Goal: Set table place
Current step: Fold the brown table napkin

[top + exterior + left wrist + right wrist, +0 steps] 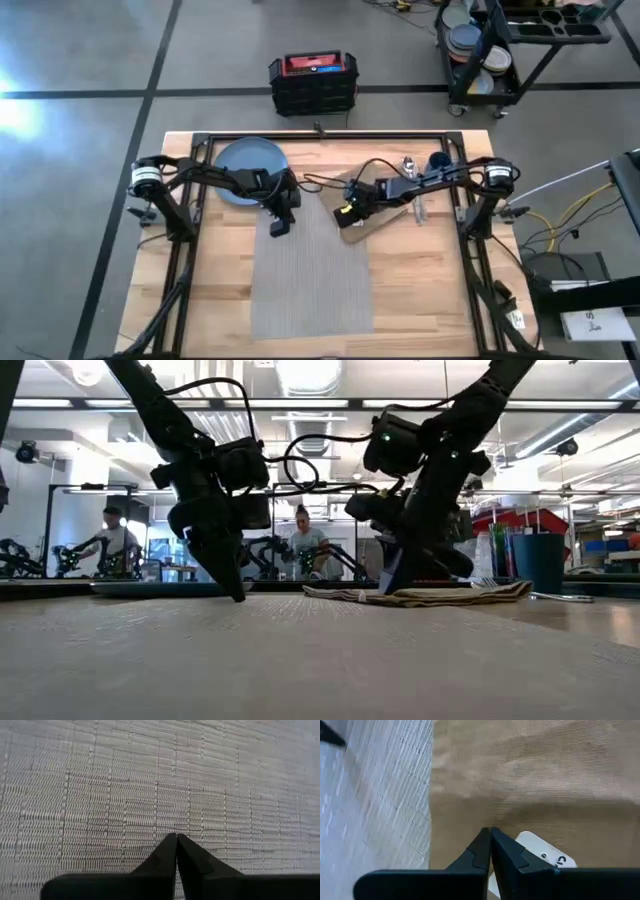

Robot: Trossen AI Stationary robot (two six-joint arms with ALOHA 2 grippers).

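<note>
placemat [310,270]: its near end stops short of the bottom edge of the high view.
cutlery [415,205]: too small to tell fork, knife and spoon apart.
plate [243,165]: partly hidden under the left arm.
napkin [530,780]: cut off by the right wrist view's edges.

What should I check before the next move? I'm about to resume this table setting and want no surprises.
1. Placemat flat on the table: ok.
2. Left hand shut and empty, tips at the placemat's far left corner: ok.
3. Right hand shut over the napkin; whether it pinches the cloth: cannot tell.
4. Napkin beside the placemat: not ok, one edge overlaps it.
5. Plate on the placemat: not ok, it sits off at the far left.
6. Cup upright at the far right: ok.
</note>
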